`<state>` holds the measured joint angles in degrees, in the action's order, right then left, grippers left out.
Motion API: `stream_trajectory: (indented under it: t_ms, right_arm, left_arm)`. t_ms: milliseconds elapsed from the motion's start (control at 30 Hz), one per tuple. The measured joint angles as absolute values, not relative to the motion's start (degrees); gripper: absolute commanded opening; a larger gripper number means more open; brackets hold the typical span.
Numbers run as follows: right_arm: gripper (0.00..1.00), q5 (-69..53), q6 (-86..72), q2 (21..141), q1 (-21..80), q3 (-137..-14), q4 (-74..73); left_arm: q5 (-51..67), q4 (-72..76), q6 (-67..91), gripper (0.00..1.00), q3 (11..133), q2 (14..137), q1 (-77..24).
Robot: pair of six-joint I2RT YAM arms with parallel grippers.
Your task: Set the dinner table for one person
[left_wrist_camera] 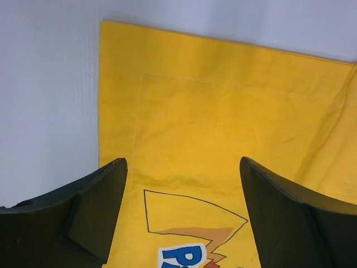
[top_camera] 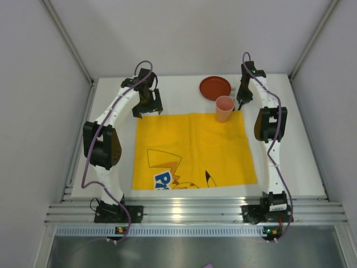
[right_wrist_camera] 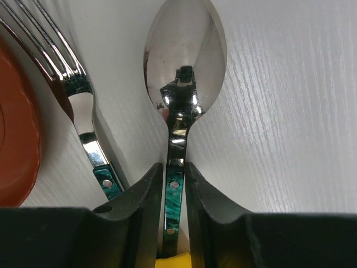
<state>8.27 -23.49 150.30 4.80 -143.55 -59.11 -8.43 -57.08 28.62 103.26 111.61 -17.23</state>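
The white dinner table (top_camera: 301, 162) carries a yellow cartoon-print mat (top_camera: 192, 151) in the middle. A red-brown plate (top_camera: 215, 87) lies on the table behind the mat, and a pink cup (top_camera: 224, 108) stands upright at the mat's far right edge. My right gripper (top_camera: 242, 103) is beside the cup and the plate. In the right wrist view it (right_wrist_camera: 174, 173) is shut on the green handle of a steel spoon (right_wrist_camera: 184, 61). A matching fork (right_wrist_camera: 72, 84) lies to the spoon's left, beside the plate (right_wrist_camera: 17, 139). My left gripper (top_camera: 147, 111) is open and empty over the mat's far left corner (left_wrist_camera: 223, 111).
Silver rails edge the table at the front (top_camera: 189, 212). Grey enclosure walls stand close on the left, right and back. Bare white tabletop (left_wrist_camera: 44, 84) shows to the left of the mat and to the right of the right arm.
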Motion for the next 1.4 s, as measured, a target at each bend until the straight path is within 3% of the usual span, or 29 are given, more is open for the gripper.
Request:
stream_trajectory:
  t_ms: [167, 467, 833, 1133, 1400]
  right_arm:
    - [0.0, 9.15, -22.33, 150.52, 4.6, -143.68, -59.9]
    - [0.0, 9.19, -22.13, 150.41, 2.46, -143.81, -59.68]
    - [0.0, 14.28, -20.49, 144.84, -9.06, -138.5, -58.85]
    - [0.0, 10.35, -19.81, 115.04, -3.29, -111.31, -55.37]
    - [0.0, 1.26, -20.21, 85.17, 9.1, -72.07, -49.95]
  left_arm:
    - [-8.45, -57.06, 28.88, 0.87, 101.84, 111.59, -16.51]
    - [-7.01, -57.01, 29.04, 0.86, 101.3, 111.59, -16.43]
    - [-4.91, -56.82, 28.49, 0.86, 101.16, 111.5, -16.43]
    - [-3.66, -52.42, 27.51, 0.85, 91.48, 105.08, -16.43]
    - [-2.04, -48.12, 25.98, 0.85, 82.15, 101.12, -16.43]
